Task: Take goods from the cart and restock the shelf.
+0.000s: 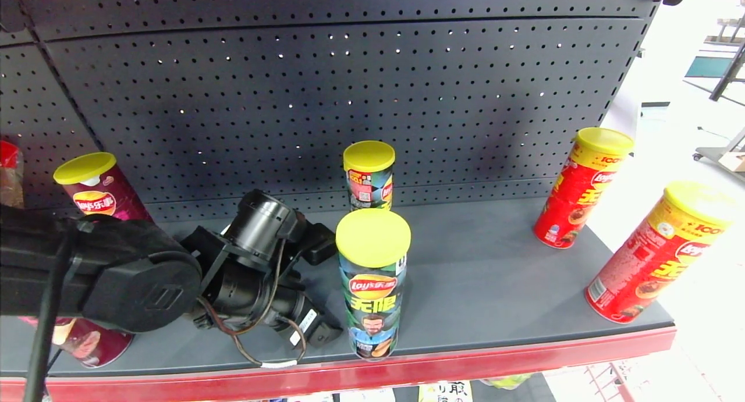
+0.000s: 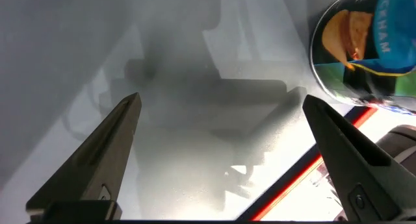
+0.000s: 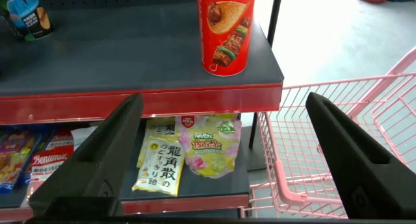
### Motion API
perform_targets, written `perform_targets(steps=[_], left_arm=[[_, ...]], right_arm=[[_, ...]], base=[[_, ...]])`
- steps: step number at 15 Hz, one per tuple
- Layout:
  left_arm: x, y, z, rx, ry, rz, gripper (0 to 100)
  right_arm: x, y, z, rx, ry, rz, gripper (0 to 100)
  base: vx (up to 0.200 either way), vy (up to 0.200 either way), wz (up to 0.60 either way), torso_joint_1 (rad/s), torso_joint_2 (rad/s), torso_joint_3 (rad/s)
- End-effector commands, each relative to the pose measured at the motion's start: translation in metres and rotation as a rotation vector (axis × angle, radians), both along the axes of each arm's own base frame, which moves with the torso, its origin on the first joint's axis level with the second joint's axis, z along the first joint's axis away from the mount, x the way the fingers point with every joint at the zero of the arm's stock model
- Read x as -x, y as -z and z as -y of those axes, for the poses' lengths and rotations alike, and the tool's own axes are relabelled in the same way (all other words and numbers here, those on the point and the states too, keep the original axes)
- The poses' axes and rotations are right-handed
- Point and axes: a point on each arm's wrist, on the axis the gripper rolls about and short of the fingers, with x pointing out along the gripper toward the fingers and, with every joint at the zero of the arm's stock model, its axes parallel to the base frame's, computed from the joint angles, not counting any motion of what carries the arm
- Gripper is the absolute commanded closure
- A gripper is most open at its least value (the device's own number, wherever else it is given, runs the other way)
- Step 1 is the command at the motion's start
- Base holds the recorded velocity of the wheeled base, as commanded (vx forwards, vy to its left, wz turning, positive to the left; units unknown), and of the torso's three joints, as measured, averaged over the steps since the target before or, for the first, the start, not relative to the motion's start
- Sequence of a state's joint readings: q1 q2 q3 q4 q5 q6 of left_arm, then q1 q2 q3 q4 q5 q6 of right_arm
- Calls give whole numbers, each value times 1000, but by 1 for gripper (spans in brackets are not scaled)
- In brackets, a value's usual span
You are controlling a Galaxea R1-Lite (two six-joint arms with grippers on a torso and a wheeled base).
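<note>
A green-and-black chip can [image 1: 372, 291] with a yellow lid stands upright near the front edge of the grey shelf [image 1: 477, 274]. My left arm's wrist [image 1: 256, 262] lies low over the shelf just left of it. My left gripper [image 2: 221, 99] is open with only bare shelf between its fingers, and the can [image 2: 367, 49] stands just outside one finger. My right gripper [image 3: 224, 97] hangs open and empty in front of the shelf's red front rail [image 3: 195, 100], below a red can [image 3: 225, 32]. The pink wire cart [image 3: 338, 152] stands beside the shelf's end.
A second green-and-black can [image 1: 368, 178] stands behind the first. Two red cans [image 1: 582, 187] [image 1: 657, 256] stand at the shelf's right end. Magenta cans [image 1: 96, 187] [image 1: 87, 341] are at the left behind my arm. Snack bags [image 3: 188, 152] lie on the lower shelf. Pegboard backs the shelf.
</note>
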State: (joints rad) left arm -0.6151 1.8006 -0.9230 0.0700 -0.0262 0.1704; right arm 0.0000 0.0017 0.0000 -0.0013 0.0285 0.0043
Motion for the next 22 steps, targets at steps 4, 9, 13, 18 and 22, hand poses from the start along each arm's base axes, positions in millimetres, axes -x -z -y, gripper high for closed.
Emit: perform_targets(steps=[4, 9, 13, 18, 22], left_arm=[[3, 2, 8, 0, 26, -4, 0], [0, 2, 10, 0, 26, -2, 0], [6, -3, 3, 5, 17, 5, 0], [59, -40, -67, 78, -102, 121, 0], [121, -59, -101, 171, -88, 266, 0]], right_arm=[[0, 0, 0, 0, -1, 0, 0], [0, 0, 0, 0, -1, 0, 0], [0, 0, 0, 0, -1, 0, 0], [0, 0, 0, 0, -1, 0, 0], [0, 0, 0, 0, -1, 0, 0]], base=[[0, 0, 0, 0, 0, 0], [0, 0, 0, 0, 0, 0], [0, 0, 0, 0, 0, 0], [0, 0, 0, 0, 0, 0], [0, 0, 0, 0, 0, 0]])
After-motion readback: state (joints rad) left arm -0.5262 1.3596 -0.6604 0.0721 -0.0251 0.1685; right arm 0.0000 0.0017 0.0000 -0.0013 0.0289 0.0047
